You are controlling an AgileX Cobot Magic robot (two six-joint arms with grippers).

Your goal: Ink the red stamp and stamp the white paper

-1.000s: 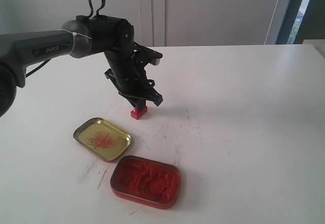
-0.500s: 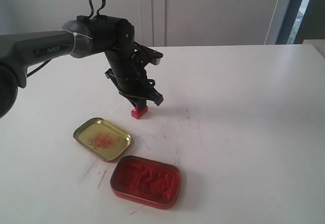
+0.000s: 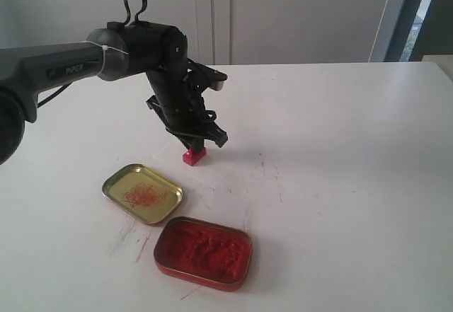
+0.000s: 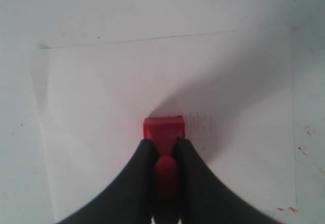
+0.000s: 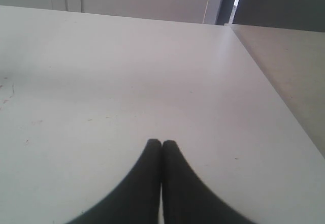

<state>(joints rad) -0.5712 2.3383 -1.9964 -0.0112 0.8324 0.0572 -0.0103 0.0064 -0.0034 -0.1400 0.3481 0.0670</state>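
The red stamp (image 3: 193, 157) is a small glossy block, square at the base, narrowing to a rounded knob. In the left wrist view that knob sits pinched between the two smooth, black, curved fingers (image 4: 127, 183) of the left jaws, which are closed partway, as far as the knob allows. The square base (image 4: 162, 130) pokes out beyond the fingertips, and its face looks pressed flat onto the white paper (image 4: 101, 107). The paper is a thin matte rectangle, hardly distinct from the pale surface (image 3: 340, 149). A faint pinkish smudge (image 4: 200, 123) lies on the sheet just beside the block.

In the exterior view the stamp stands upright directly under the jaws. At about 7 o'clock from it lies a shallow gold-coloured metal lid (image 3: 142, 193) with rounded corners and red scribbles inside. At about 6 o'clock, nearer the camera, lies a red rectangular tin (image 3: 203, 252) of lumpy, wet-looking red paste. Thin red streaks mark the surface around both.

The right jaws are pressed together and hold nothing; their fingers (image 5: 147, 183) hang over bare surface.
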